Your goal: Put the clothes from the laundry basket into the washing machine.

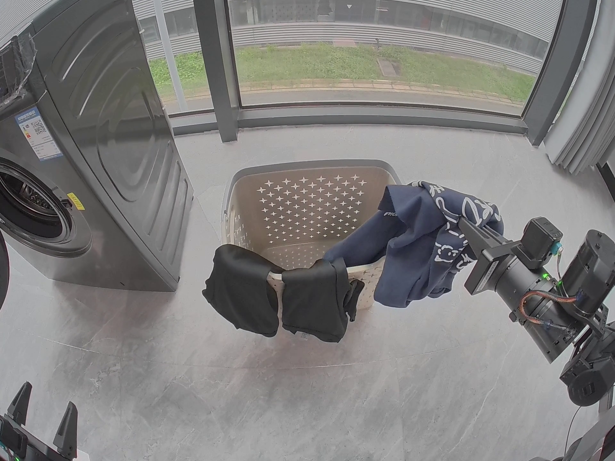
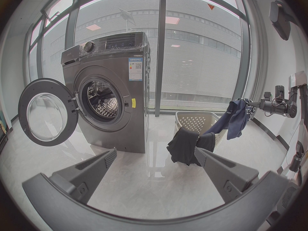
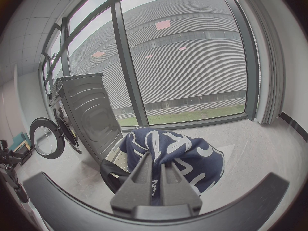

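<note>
Head view – 1 bskt, 1 navy top

Washing machine cropped by head view; basket rim partly covered

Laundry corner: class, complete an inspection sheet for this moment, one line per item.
Surface: grey tiled floor.
Job's things: laundry basket near the window; black clothes draped over its near rim; navy garment held up at its right side; washing machine with its door open.
Clutter: nothing seen.
Grippers: right gripper shut on the navy garment; left gripper open, low, holding nothing.
Cables: nothing seen on the floor.
Surroundings: window with grass outside; curtain at the right.
</note>
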